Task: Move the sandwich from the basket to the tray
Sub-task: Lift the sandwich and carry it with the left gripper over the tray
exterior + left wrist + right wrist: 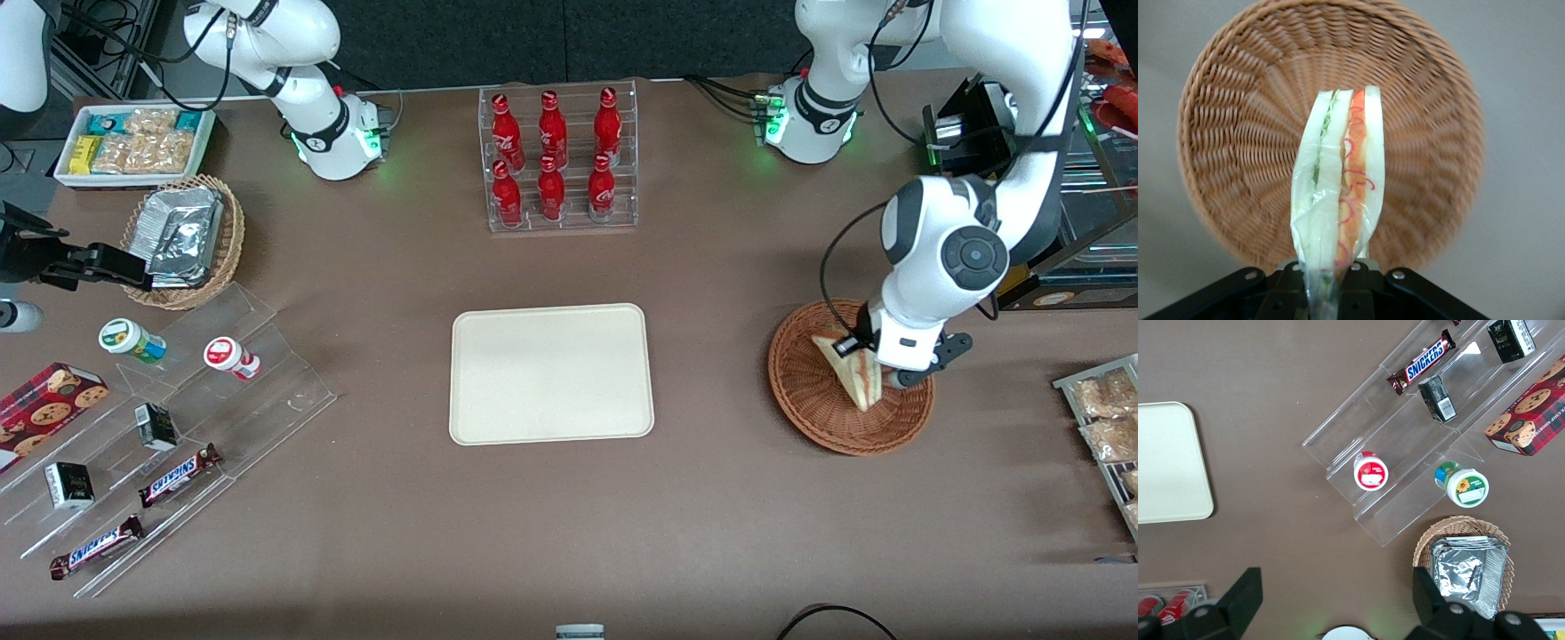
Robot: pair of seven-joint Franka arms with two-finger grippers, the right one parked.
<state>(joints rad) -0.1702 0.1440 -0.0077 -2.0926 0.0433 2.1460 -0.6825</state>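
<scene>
From the front, the left arm's gripper (889, 373) hung over the reddish-brown basket (805, 391), which sat toward the working arm's end of the table. The sandwich (852, 366) stood on edge directly at the claw, its pale wedge pointing away from the wrist over the basket's woven floor; whether it was touching the weave could not be told from this angle. The cream tray (551, 373) lay flat in the middle of the table, well apart from the basket, with nothing on it. A clear rack of red bottles (558, 160) stood farther from the camera than the tray.

From the left wrist, the sandwich (1338, 193) rose straight out from between the claw's black fingers (1368, 293), which were closed tight on its wrapped end, pinching the clear film. Its cut edge faced the camera, showing green filling beside the white bread and red and orange layers next to that. The basket (1225, 147) filled the background below it, its round rim mostly in sight.

From the right wrist, two rounded corners of the tray (1171, 463) showed on the brown table, near the clear stepped shelf (1405, 460) carrying a Snickers bar (1421, 361)
</scene>
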